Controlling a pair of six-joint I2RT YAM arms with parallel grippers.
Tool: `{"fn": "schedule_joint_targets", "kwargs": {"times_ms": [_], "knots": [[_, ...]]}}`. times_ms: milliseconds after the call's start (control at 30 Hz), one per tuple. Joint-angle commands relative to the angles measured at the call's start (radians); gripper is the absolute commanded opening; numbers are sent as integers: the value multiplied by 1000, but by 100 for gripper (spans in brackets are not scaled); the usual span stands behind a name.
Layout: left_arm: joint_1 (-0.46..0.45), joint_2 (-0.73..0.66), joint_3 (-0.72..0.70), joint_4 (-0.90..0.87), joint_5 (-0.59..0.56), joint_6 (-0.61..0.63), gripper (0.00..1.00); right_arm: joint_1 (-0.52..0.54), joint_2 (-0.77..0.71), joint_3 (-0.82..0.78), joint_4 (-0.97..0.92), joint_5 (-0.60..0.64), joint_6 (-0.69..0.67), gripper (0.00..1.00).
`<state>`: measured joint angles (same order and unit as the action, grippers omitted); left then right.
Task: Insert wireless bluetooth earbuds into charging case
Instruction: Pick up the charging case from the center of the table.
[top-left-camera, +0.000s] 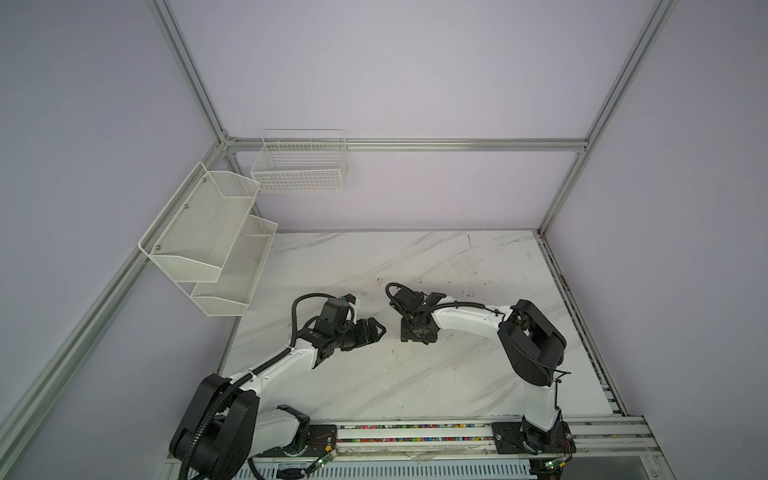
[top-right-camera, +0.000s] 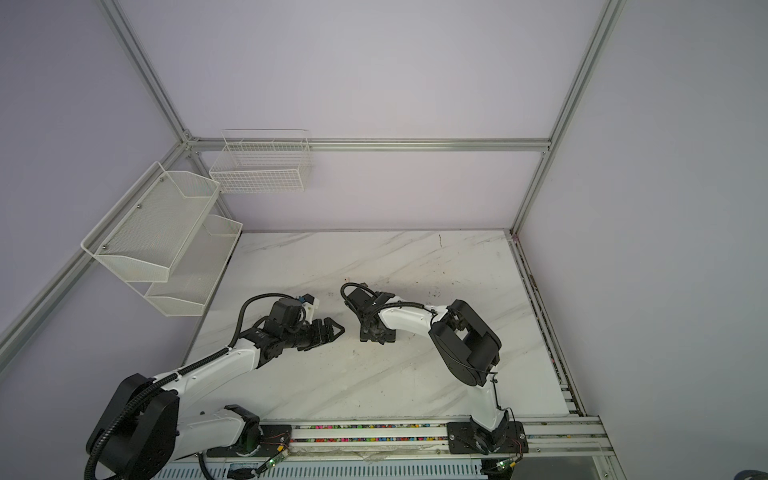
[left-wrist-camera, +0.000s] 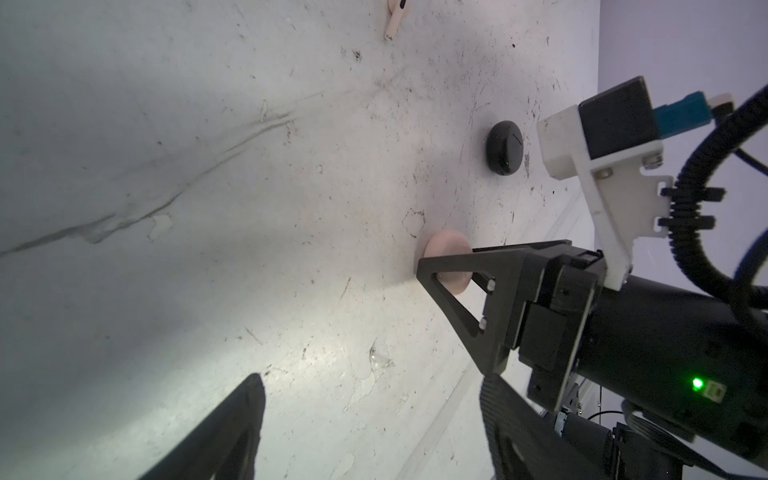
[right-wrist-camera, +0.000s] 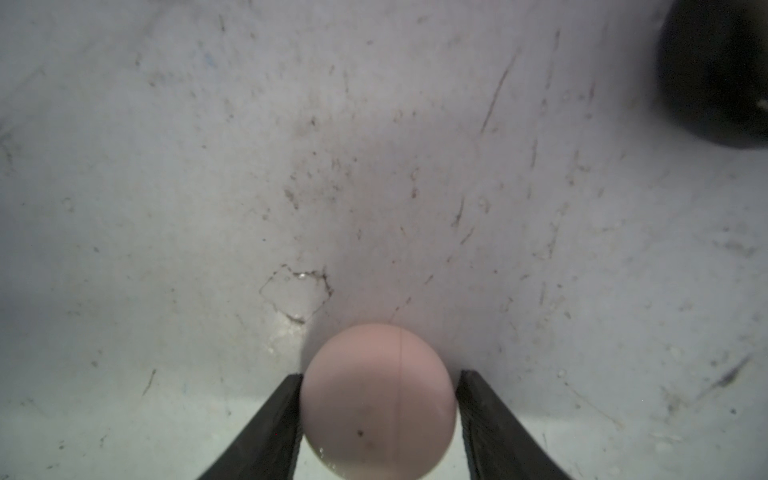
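**Pink case being clasped mid-worktop**

The pink case (right-wrist-camera: 378, 399) is being clasped on both sides by the right jaws. The left jaws are being held wide open, empty. A pale earbud (left-wrist-camera: 392, 20) is lying on the worktop (left-wrist-camera: 166, 124), well apart from the black case (left-wrist-camera: 505, 147).
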<state>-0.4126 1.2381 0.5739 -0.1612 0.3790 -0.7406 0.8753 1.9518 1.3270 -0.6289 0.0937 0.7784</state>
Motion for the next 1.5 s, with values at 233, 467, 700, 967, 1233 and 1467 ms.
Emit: {"fn": "schedule_joint_targets", "kwargs": {"times_ms": [233, 467, 700, 967, 1233, 1467], "knots": [[6, -19, -36, 27, 16, 4, 81, -5, 43, 12, -10, 38, -36, 65], [6, -25, -38, 23, 14, 1, 81, -9, 49, 16, 0, 28, -56, 62], [6, -19, -34, 17, 7, 1, 81, -7, -8, -6, 6, 17, -46, 57], [6, -9, -10, 2, 26, -4, 81, -13, -117, -124, 192, 5, -254, 54], [13, -24, 14, -14, 39, -15, 80, -19, -296, -283, 467, -60, -587, 54], [36, -34, 9, 41, 133, -42, 79, -19, -519, -526, 767, -135, -830, 42]]}}
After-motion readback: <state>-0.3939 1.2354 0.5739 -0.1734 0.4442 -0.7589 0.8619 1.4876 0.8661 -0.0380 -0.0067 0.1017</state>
